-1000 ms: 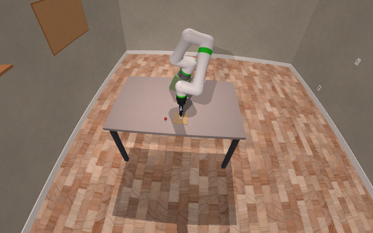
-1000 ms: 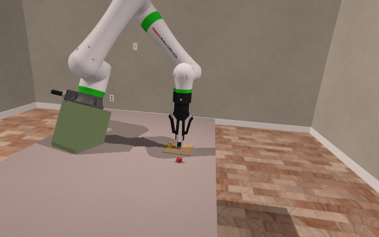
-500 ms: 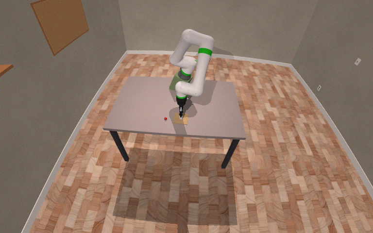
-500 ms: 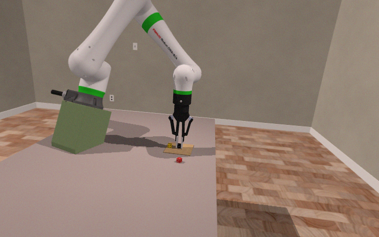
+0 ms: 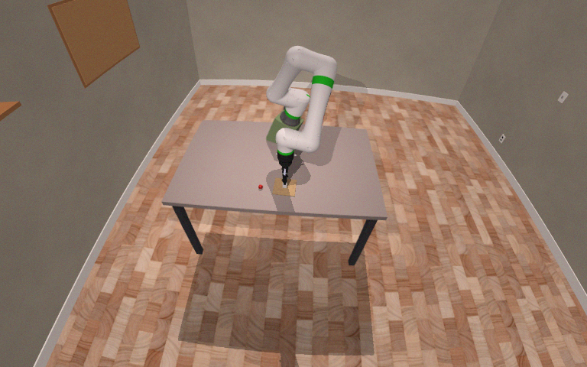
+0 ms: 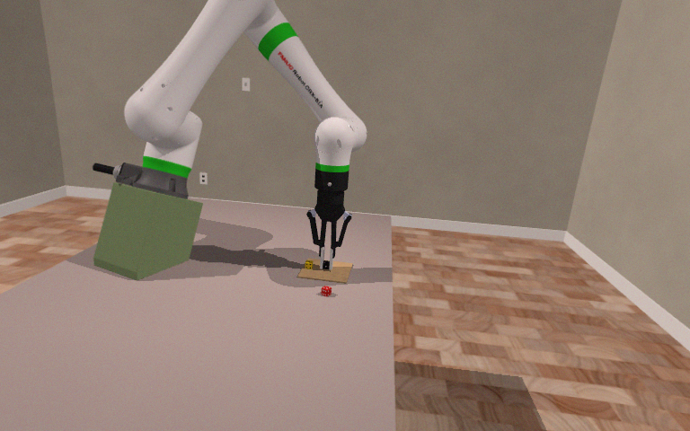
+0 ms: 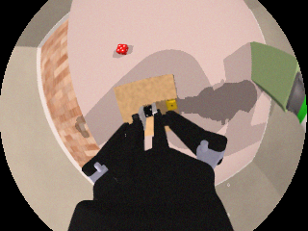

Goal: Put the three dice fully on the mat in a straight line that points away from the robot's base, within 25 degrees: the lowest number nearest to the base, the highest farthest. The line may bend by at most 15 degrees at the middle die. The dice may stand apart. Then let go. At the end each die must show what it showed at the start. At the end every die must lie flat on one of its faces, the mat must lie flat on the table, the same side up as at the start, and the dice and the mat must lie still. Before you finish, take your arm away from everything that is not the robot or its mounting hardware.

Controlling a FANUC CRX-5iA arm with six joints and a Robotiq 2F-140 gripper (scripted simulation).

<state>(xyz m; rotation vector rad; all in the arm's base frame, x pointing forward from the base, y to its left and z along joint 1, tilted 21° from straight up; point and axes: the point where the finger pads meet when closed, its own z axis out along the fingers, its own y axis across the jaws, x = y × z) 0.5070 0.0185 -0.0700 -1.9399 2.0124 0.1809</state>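
My pincer (image 6: 327, 262) is nearly closed, pinching a black die (image 6: 326, 264) low over the tan mat (image 6: 338, 274), near the mat's middle. A yellow die (image 6: 309, 263) sits midway along the mat's edge nearest my base. A red die (image 6: 325, 290) lies on the table (image 6: 178, 341), off the mat.

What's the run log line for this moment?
tool: shut on black die, on mat | yellow die: on mat | red die: off mat
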